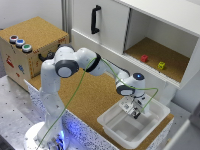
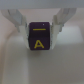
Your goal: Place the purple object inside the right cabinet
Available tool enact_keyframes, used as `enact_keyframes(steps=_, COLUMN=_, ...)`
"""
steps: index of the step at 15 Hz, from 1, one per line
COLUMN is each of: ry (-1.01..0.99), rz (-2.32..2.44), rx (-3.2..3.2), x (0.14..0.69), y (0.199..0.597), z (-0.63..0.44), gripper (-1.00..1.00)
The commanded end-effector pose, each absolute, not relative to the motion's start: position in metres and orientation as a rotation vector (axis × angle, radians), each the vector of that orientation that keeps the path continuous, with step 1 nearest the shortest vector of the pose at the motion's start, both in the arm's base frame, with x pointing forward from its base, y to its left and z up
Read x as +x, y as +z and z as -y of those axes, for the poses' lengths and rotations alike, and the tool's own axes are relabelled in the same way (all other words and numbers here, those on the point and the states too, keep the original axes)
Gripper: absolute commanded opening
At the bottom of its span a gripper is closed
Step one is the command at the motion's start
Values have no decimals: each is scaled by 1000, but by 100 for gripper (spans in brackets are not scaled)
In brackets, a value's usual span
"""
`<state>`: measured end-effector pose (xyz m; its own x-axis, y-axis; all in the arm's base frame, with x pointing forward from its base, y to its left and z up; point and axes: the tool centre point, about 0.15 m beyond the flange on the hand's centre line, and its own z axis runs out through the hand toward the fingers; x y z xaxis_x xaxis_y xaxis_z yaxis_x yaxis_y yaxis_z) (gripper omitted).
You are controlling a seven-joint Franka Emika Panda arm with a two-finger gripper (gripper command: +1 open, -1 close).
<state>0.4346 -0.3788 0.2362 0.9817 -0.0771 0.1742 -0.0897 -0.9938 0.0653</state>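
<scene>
Nearest the exterior view, a white perforated base [image 1: 15, 115] carries the Panda arm [image 1: 67, 65], which reaches out toward the exterior view's right with a green cable draped along it. Its gripper [image 1: 134, 111] hangs down into a shallow white tub [image 1: 112, 125] set on the cork-brown tabletop [image 1: 95, 95]. Seen from the wrist, the two pale fingers [image 2: 61, 19] are drawn in against the sides of the purple object [image 2: 39, 36], a small cube bearing a yellow letter A, pinched between them above the tub's white floor. Farther back, at the exterior view's left, stands a cork-covered box [image 1: 37, 37] with coloured buttons [image 1: 20, 43] on top. Behind the tabletop comes a white door [image 1: 107, 25] with a black vertical handle [image 1: 94, 19], and beside it the right cabinet [image 1: 160, 57], open, its cork floor holding a red block [image 1: 144, 58] and a yellow block [image 1: 161, 65], well apart from the cube.
</scene>
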Motion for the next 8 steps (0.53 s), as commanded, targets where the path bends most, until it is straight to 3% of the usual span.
enact_keyframes(steps=1, ry=569, rz=-134, rx=3141, x=462, y=357, z=387, gripper=-100)
enact_keyframes(steps=8, ry=900, rz=-177, rx=3153, x=531, y=515, z=356, gripper=-100)
